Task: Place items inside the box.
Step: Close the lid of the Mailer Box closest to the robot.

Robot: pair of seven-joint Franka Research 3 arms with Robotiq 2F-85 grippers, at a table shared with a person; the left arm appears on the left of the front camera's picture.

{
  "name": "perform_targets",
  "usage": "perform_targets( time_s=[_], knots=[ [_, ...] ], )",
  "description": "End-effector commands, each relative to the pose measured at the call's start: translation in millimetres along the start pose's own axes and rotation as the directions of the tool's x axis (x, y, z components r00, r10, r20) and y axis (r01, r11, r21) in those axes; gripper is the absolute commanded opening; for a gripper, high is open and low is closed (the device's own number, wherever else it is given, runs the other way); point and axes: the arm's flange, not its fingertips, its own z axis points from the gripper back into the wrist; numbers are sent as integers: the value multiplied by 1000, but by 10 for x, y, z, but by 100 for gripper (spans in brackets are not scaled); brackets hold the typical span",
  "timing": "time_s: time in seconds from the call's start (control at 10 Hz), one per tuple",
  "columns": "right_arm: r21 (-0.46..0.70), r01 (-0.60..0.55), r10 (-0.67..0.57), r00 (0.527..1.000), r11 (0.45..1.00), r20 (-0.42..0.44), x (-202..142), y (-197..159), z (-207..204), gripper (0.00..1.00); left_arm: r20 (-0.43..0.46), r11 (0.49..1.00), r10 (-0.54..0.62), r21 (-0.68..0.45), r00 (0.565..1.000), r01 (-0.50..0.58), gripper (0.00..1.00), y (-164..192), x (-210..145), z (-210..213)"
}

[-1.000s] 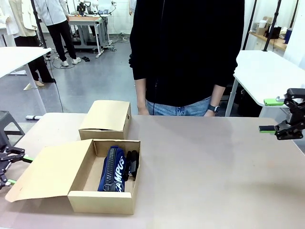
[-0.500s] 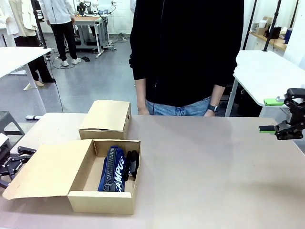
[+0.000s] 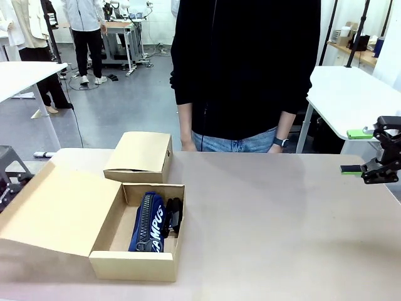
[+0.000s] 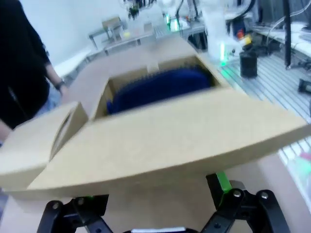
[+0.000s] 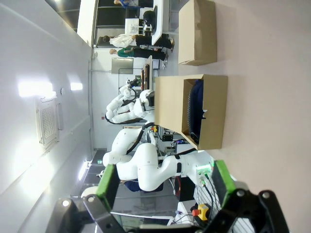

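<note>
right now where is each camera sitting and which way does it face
front view: between the arms, facing across the table at the person; right end effector at the right edge.
left wrist view: low behind the open box, its flap raised; left end effector below.
right wrist view: rolled sideways, across the table; right end effector open.
Shared: the open box with the navy pouch.

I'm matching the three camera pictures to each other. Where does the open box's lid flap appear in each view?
Front view: lid flap at lower left, raised.
Left wrist view: across the middle, above the left gripper.
Right wrist view: centre, edge-on.
Shared landmark: blue pouch inside the box.
</note>
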Motion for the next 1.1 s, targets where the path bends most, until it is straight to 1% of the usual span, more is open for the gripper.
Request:
perform_targets(
  time_s=[0.0, 0.1, 0.2, 0.3, 0.4, 0.5, 0.6, 0.7, 0.8, 0.9, 1.0],
  knots=[
    [14, -3, 3, 1000, 1000, 5, 4, 24, -4, 100, 64, 999, 38, -13, 997, -37, 100, 2, 680, -303],
    [14, -3, 3, 1000, 1000, 5, 4, 24, -4, 100, 72, 998, 33, -55, 997, -29, 100, 54, 915, -524],
    [14, -3, 3, 1000, 1000, 5, 4, 24, -4, 100, 52, 996, 20, -87, 998, -15, 100, 137, 1066, -775],
    [14, -3, 3, 1000, 1000, 5, 4, 24, -4, 100, 31, 994, -1, -109, 1000, 4, 100, 218, 1143, -1044],
    [14, -3, 3, 1000, 1000, 5, 4, 24, -4, 100, -5, 990, -53, -129, 999, 51, 100, 269, 1154, -1396],
    [14, -3, 3, 1000, 1000, 5, 4, 24, -4, 100, 8, 983, -61, -176, 998, 61, 100, 279, 1108, -1707],
    [14, -3, 3, 1000, 1000, 5, 4, 24, -4, 100, 26, 973, -36, -227, 999, 41, 100, 245, 1047, -1997],
    [14, -3, 3, 1000, 1000, 5, 4, 24, -4, 100, 22, 963, -36, -268, 999, 41, 100, 186, 966, -2214],
    [14, -3, 3, 1000, 1000, 5, 4, 24, -4, 100, -4, 953, -21, -302, 1000, 19, 100, 109, 854, -2352],
    [14, -3, 3, 1000, 1000, 5, 4, 24, -4, 100, -51, 951, -21, -310, 998, 4, 100, 57, 739, -2397],
    [14, -3, 3, 1000, 1000, 5, 4, 24, -4, 100, -75, 950, -20, -312, 997, -5, 100, 17, 665, -2412]
  ],
)
